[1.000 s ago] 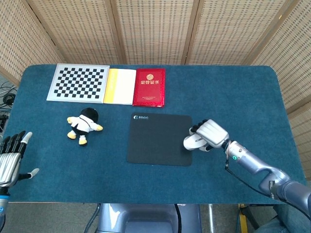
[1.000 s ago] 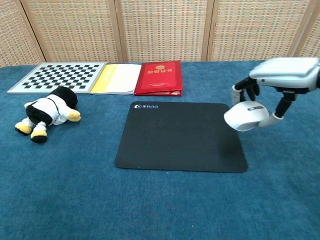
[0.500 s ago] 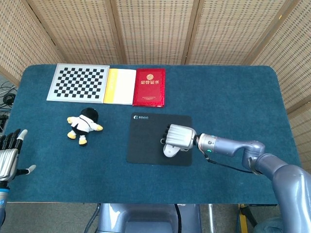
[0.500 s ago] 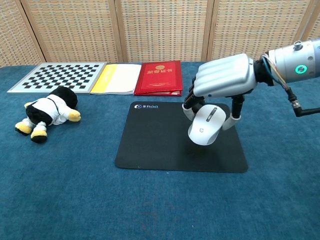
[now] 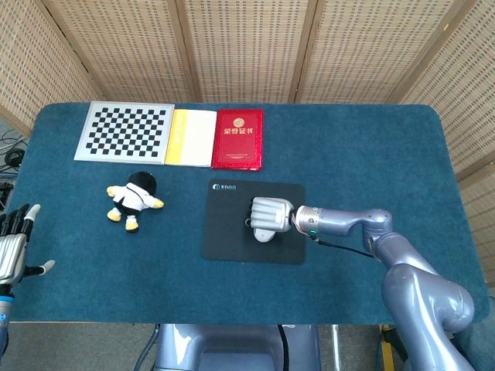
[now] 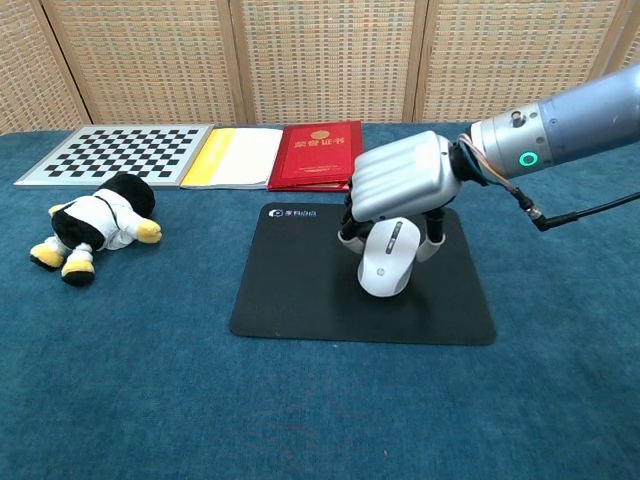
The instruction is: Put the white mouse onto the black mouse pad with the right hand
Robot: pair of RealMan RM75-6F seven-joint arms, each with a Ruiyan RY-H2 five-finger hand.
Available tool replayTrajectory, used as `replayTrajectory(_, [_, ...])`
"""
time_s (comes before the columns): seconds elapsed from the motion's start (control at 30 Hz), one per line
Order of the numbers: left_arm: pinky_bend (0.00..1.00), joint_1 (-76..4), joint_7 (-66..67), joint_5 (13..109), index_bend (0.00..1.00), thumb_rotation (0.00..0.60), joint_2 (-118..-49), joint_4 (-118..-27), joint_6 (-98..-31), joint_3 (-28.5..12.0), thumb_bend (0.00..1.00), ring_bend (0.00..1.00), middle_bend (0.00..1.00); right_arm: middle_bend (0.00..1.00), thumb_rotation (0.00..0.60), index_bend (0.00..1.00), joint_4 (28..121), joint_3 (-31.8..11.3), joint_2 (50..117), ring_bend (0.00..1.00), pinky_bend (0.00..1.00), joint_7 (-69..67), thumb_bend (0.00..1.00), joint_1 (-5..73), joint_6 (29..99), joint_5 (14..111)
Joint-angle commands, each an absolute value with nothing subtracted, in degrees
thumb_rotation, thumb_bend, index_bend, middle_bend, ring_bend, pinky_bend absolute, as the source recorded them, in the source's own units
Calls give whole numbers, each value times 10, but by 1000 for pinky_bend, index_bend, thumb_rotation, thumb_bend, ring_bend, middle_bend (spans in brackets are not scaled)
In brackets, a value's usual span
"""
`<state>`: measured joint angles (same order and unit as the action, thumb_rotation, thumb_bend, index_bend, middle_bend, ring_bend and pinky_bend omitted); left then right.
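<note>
The white mouse [image 6: 385, 262] hangs in the grip of my right hand [image 6: 404, 184] over the middle of the black mouse pad [image 6: 300, 275]. Its nose points toward the far edge, and I cannot tell whether it touches the pad. In the head view the right hand [image 5: 270, 214] covers most of the mouse [image 5: 264, 234] above the mouse pad [image 5: 232, 224]. My left hand [image 5: 14, 247] is at the table's left edge, fingers spread and holding nothing.
A plush doll [image 5: 133, 199] lies left of the pad. Along the far edge sit a checkerboard [image 5: 124, 131], a yellow booklet [image 5: 191, 137] and a red booklet [image 5: 238, 138]. Blue cloth covers the table [image 5: 371, 154].
My right hand carried the mouse leftward from beyond the pad's right edge to over its middle and lowered it. The left hand slid slightly down and left.
</note>
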<state>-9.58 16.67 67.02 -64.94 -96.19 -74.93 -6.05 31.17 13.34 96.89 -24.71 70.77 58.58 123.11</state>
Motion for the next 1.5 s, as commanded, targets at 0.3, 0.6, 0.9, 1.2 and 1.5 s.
replayTrajectory(0.3, [0,-100,167,660,0,600,-650,-959,-747,-62,0,0,0,149,600,192,224,157,1020,156,418,-182,342,725,619,1234])
replayTrajectory(0.6, [0,-102,164,658,0,600,-649,-959,-746,-60,0,0,0,0,600,0,179,161,1028,0,332,-145,0,715,629,1207])
replayTrajectory(0.9, [0,-103,164,666,0,600,-647,-965,-748,-56,0,0,0,0,600,0,205,152,977,0,327,-117,0,687,685,1173])
replayTrajectory(1.2, [0,-96,137,708,0,600,-631,-986,-762,-46,0,0,0,0,600,0,372,90,830,0,327,-53,0,568,758,1060])
replayTrajectory(1.5, [0,-84,117,804,0,600,-634,-986,-811,-25,0,0,0,0,600,20,622,37,705,0,294,38,0,395,770,882])
